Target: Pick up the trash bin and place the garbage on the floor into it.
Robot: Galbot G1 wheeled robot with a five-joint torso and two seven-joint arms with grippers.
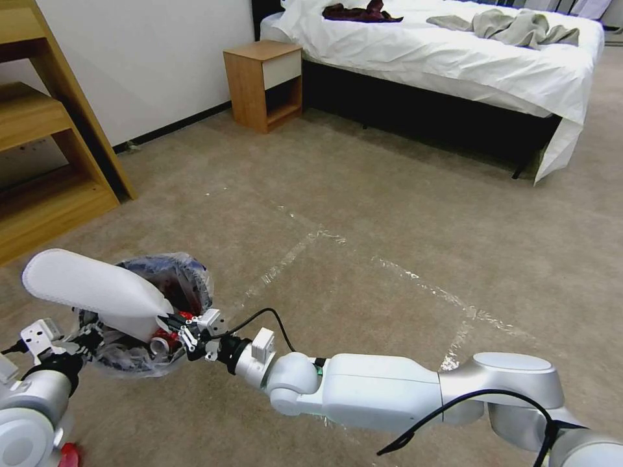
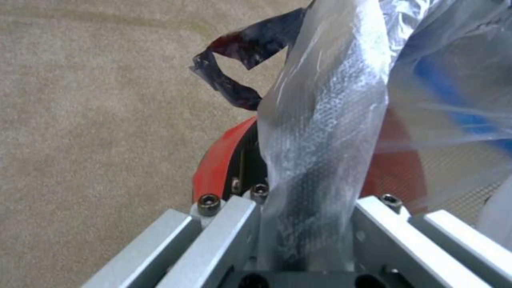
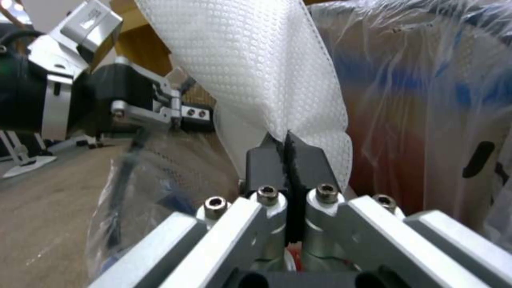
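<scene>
The trash bin [image 1: 139,353], a small mesh bucket with a clear blue-printed liner, hangs above the floor [image 1: 389,214] at the lower left. My left gripper [image 1: 85,335] is shut on its rim. In the left wrist view the liner [image 2: 325,120] runs between the fingers of the left gripper [image 2: 307,208], with a red and black object beyond it. My right gripper [image 1: 170,322] reaches across from the right and is shut on one end of a white slipper [image 1: 91,285], which slants over the bin's mouth. The right wrist view shows the right gripper [image 3: 286,160] pinching the slipper [image 3: 256,68]. Red garbage [image 1: 170,337] lies inside the bin.
A wooden shelf unit [image 1: 45,168] stands at the left and a wooden nightstand [image 1: 263,84] by the wall. The bed [image 1: 454,58] with white sheets fills the back. Clear tape strips [image 1: 422,285] cross the carpet. A red object [image 1: 68,455] shows at the bottom left edge.
</scene>
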